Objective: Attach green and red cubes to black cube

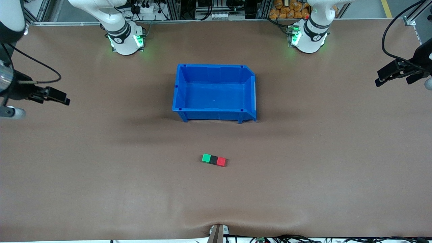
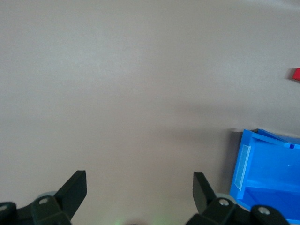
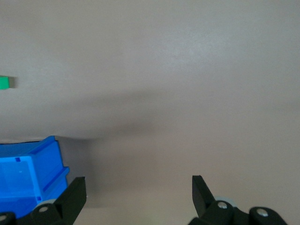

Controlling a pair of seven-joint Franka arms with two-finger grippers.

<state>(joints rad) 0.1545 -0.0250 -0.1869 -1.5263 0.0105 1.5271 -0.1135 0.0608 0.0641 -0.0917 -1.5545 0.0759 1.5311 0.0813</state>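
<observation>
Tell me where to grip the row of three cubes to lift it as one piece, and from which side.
Come straight down on the black cube, fingers closing on its two free faces, the one toward the front camera and the one toward the bin. The green cube and red cube cover its other two sides. Both the left gripper and right gripper are open at the table's ends.

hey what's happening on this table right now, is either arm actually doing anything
Neither arm is handling anything. The green cube, black cube and red cube already sit joined in a row on the table, black in the middle, nearer the front camera than the empty blue bin. The left gripper hangs open over its end of the table, and the right gripper hangs open over the other end.
</observation>
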